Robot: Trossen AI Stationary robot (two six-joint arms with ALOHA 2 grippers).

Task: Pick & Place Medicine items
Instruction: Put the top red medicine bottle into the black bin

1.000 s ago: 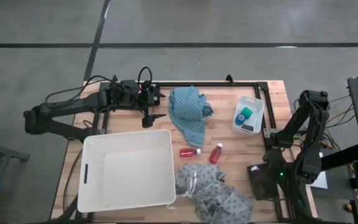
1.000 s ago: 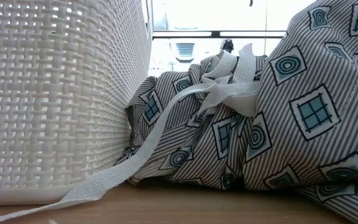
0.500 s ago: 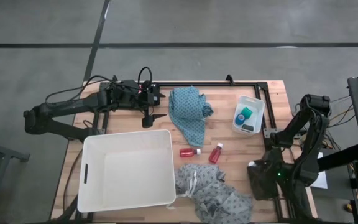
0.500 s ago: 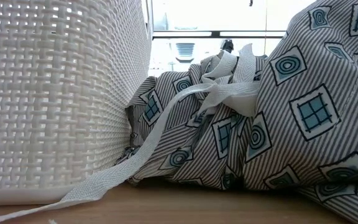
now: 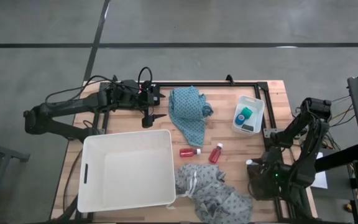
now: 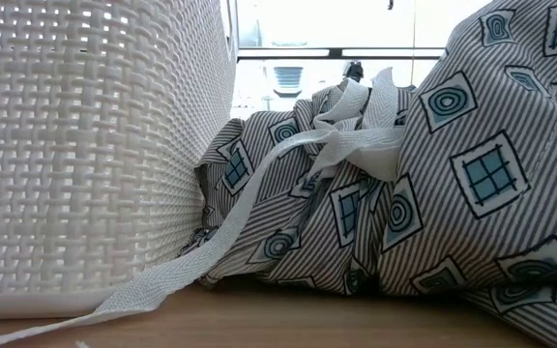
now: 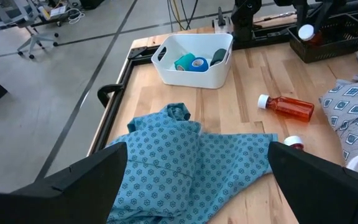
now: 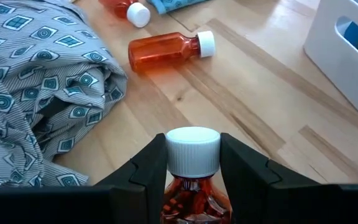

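You can't read any words, numbers or signs here, not on the bottles, the bins or the cloths.

I work in a robotics lab: bare concrete floor [image 5: 197, 22], wooden bench [image 5: 229, 134] framed by black rails, loose cabling [image 5: 92, 81].

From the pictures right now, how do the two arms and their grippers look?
Both arms are dark, almost black, built from jointed links. The left arm carries black cables looping over its wrist, and the left gripper ends in two pointed dark fingers. The right arm shows a small green light near its lower end. The right gripper has broad matte black fingers.
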